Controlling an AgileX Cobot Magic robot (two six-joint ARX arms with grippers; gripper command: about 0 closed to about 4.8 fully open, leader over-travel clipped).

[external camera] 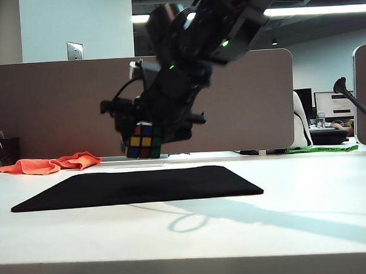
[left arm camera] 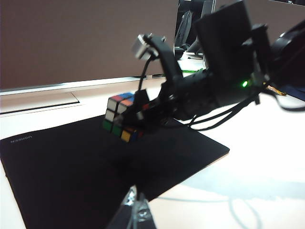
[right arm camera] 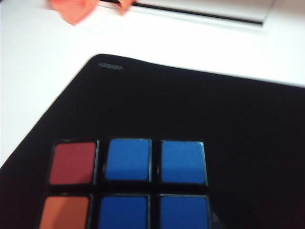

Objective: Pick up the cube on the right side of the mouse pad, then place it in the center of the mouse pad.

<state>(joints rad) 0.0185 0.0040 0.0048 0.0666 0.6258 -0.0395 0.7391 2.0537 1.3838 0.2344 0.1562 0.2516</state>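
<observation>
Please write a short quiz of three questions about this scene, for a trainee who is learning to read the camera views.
1. True or false: the cube rests on the mouse pad.
2. Which gripper holds the cube? A) the left gripper B) the right gripper C) neither
3. Fill in: on the table behind the far left corner of the mouse pad lies an orange ____.

Key
1. False. In the exterior view and the left wrist view the cube hangs in the air above the pad.
2. B. The right gripper is closed on it; the left gripper stays raised above the table, holding nothing.
3. cloth
</observation>
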